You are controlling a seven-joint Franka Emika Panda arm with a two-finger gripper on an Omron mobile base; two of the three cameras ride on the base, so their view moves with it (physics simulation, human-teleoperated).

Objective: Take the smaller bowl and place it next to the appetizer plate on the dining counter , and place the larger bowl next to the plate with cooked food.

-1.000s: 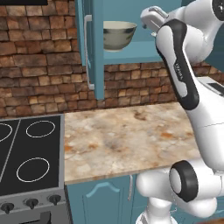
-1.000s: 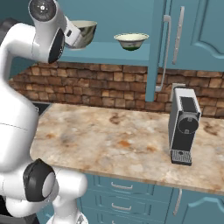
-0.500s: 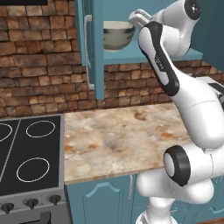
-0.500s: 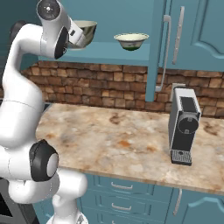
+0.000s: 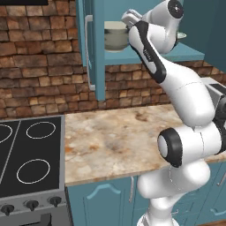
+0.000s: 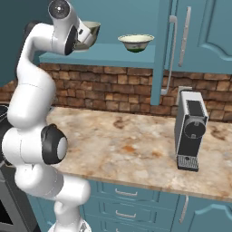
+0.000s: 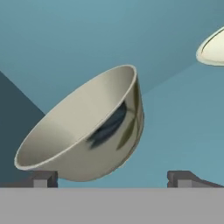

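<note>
The larger bowl (image 5: 115,36) (image 6: 93,30), deep and grey-beige, stands on the shelf of an open wall cabinet. In the hand view it looms close and tilted (image 7: 87,127), between and just beyond my two fingertips (image 7: 43,178). My gripper (image 5: 130,17) (image 7: 113,180) is open and raised to shelf height right beside this bowl, holding nothing. The smaller bowl (image 6: 136,41) (image 7: 213,48), shallow and cream-green, sits further right on the same shelf, largely behind my arm in the left base view. The dining counter and both plates are out of view.
A beige marbled worktop (image 5: 114,137) runs under the cabinet. A stove (image 5: 26,159) is at its left end and a grey coffee machine (image 6: 190,129) stands at its right. The open cabinet door (image 5: 92,48) hangs left of the shelf; a closed door (image 6: 199,31) is on the right.
My hand has reached forward toward the larger bowl and now sits right next to it. The jaws stayed open and neither bowl moved.
</note>
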